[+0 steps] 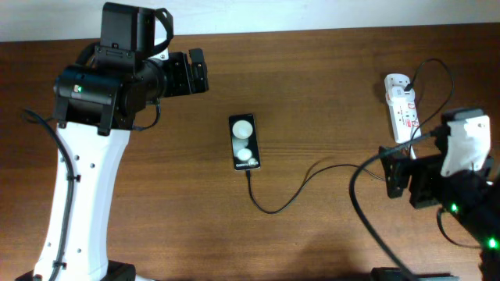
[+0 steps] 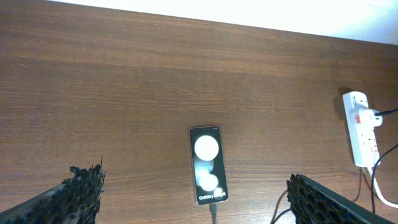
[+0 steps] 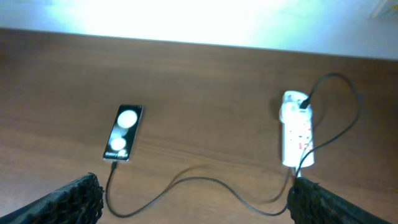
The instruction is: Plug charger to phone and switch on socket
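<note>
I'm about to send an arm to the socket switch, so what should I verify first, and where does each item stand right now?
1. Tip of the charger in the lower end of the phone: ok, looks seated.
2. The phone flat, face up on the table: ok.
3. The left pincer open and empty: ok.
4. The right pincer open and empty: ok.
5. Other end of the charger in the socket: ok.
6. Switch on the socket already on: cannot tell, too small.
</note>
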`<state>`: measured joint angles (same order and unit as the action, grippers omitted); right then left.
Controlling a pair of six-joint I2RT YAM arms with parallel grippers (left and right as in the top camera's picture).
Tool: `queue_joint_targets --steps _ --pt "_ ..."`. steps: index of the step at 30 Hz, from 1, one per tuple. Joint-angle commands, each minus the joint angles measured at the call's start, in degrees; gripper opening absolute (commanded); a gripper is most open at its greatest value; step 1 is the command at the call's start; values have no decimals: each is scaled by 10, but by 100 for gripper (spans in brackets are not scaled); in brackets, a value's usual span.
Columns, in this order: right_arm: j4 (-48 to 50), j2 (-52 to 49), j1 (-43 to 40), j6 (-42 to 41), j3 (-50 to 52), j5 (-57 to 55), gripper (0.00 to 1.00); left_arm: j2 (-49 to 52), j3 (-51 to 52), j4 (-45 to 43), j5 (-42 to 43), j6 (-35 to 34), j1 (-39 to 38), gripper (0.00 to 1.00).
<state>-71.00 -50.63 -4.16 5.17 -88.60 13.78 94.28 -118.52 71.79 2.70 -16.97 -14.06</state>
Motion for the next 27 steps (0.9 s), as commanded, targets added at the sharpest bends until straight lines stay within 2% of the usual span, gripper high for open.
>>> queue_joint_targets --steps 1,15,22,27 --pt "32 36 4 6 36 -31 99 -3 -5 -1 -6 -1 3 99" --pt "531 362 31 6 633 -33 99 -3 -5 0 -6 -1 3 99" --pt "646 461 31 4 797 -21 99 -3 -5 0 -6 -1 3 99" --pt "660 500 31 4 824 -21 99 -3 -5 0 -6 -1 3 99"
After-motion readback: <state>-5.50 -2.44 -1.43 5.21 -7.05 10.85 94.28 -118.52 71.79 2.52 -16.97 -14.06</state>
